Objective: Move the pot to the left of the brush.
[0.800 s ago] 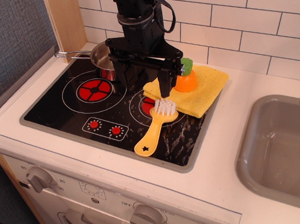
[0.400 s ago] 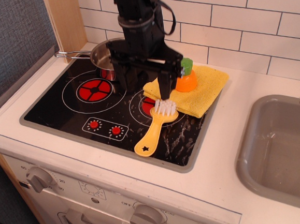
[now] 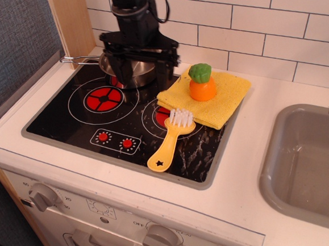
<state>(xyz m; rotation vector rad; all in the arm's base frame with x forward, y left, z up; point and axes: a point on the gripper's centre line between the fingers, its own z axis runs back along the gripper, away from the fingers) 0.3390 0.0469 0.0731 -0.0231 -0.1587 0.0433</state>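
We note the gripper (image 3: pixel 139 68) has shifted back from over the brush (image 3: pixel 170 138) to the pot (image 3: pixel 127 68) at the hob's rear; fingers apart, straddling it; grasp pending.

Bright, even light, sharp focus, glare streaking the glossy hob (image 3: pixel 196 150).

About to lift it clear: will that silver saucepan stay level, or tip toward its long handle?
The saucepan looks thin and shallow, so probably light. Its wire handle sticks far left, so it may sag that way. The shiny rim could slip between the gripper fingers.
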